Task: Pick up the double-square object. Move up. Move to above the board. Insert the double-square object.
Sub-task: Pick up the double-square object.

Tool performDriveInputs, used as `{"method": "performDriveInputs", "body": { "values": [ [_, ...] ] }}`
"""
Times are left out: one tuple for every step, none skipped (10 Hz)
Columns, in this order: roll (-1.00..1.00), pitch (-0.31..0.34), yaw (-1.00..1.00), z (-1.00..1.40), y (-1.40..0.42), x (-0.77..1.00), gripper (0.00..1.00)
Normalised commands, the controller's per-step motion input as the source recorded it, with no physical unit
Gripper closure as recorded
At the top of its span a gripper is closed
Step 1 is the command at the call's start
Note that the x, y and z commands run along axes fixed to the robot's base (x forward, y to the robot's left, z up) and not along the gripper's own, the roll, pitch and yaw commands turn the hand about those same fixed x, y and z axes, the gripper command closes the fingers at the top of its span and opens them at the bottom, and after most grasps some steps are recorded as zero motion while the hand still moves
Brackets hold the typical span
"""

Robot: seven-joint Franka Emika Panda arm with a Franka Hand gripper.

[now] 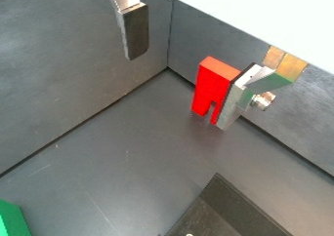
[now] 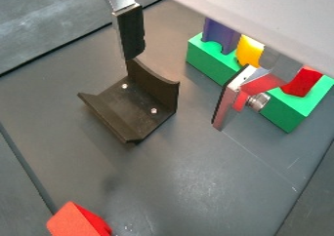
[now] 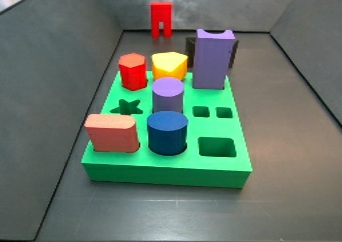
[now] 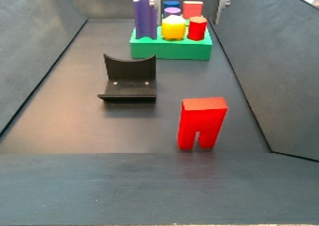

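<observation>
The double-square object (image 4: 202, 123) stands upright on the floor, untouched, well apart from my fingers (image 1: 182, 66), which are spread with nothing between them. Nothing is done yet; grasp, lift, carry and insertion remain. The board (image 3: 167, 156) waits well apart from my fingers.

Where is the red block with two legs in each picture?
Wrist view: the double-square object stands mid-frame, beside a claw finger.
Wrist view: only a red corner at the edge, likely it.
Side view: far back, behind the board.
Side view: in front.
Shared landmark: the board.
</observation>
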Motion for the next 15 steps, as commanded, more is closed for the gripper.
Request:
{"method": "performDriveInputs", "body": {
  "values": [
    [-0.07,-0.124,0.0,-0.29,0.84,-0.2,0.0],
    [-0.08,-0.116,0.0,-0.44,1.0,-0.19,0.0],
    [-0.13,-0.133,0.0,-0.48,0.98,-0.07,0.0],
    [-0.19,-0.107,0.0,-0.45,0.86,0.08,0.0],
    [-0.25,-0.117,0.0,-0.47,0.83,0.21,0.0],
    [-0.22,-0.126,0.0,-0.46,0.84,0.18,0.0],
    [-0.21,-0.15,-0.03,-0.47,0.83,0.12,0.0],
    [-0.18,-0.154,-0.07,-0.47,0.8,0.08,0.0],
    [-0.13,-0.156,-0.11,-0.48,0.78,0.0,0.0],
    [-0.01,-0.194,-0.14,-0.55,0.74,-0.15,0.0],
    [0.01,-0.21,-0.12,-0.65,0.62,-0.22,0.0],
    [0.08,-0.219,-0.09,-0.71,0.53,-0.27,0.0],
    [0.0,-0.194,0.0,-0.54,0.36,-0.11,0.0],
    [0.03,-0.057,0.03,-0.24,0.05,-0.01,0.0],
    [0.09,-0.131,0.0,-0.53,-0.25,0.0,0.0]
  ]
}}
